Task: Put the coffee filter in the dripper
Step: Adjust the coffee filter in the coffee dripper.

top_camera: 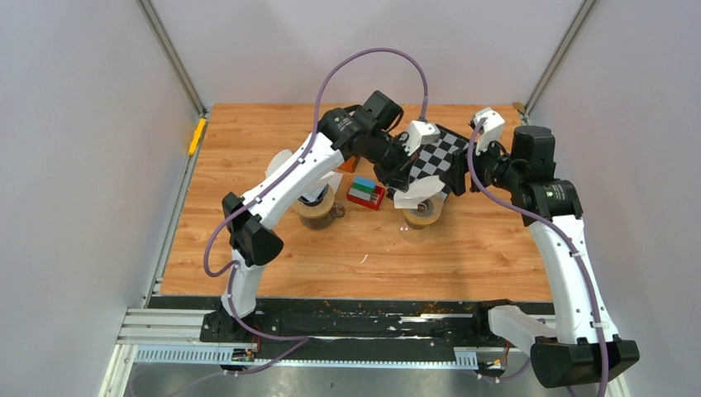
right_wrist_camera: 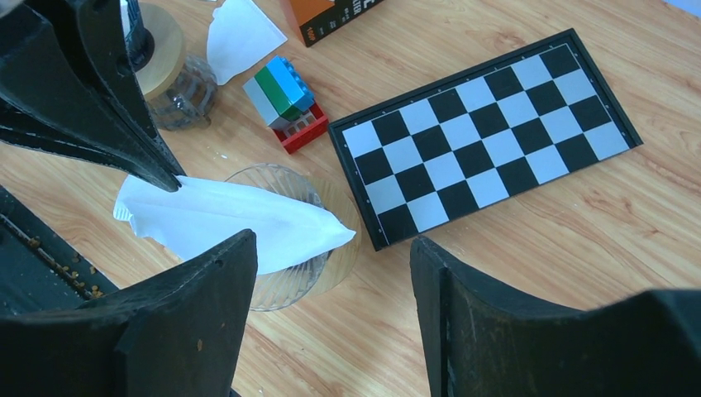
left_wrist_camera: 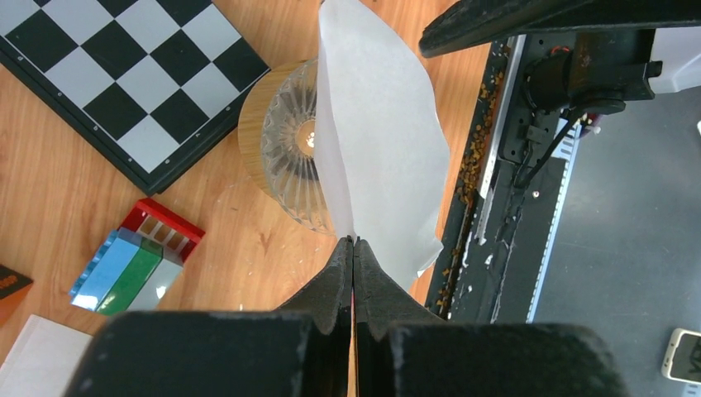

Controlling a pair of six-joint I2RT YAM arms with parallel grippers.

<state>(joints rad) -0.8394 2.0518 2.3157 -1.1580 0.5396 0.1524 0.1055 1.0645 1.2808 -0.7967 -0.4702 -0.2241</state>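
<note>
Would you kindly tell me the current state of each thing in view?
Dripper: upright, nothing seated inside.
Coffee filter: folded flat, pinched at one edge, over the dripper, not seated.
Left hand: shut on the coffee filter.
Right hand: open, empty.
Chessboard: lying flat, squares up.

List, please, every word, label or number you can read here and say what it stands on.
Orange box: white lettering, cut off by the picture's edge, unreadable.
White object off the table: dark marking, too small to read.
Nothing else bears legible text.
</note>
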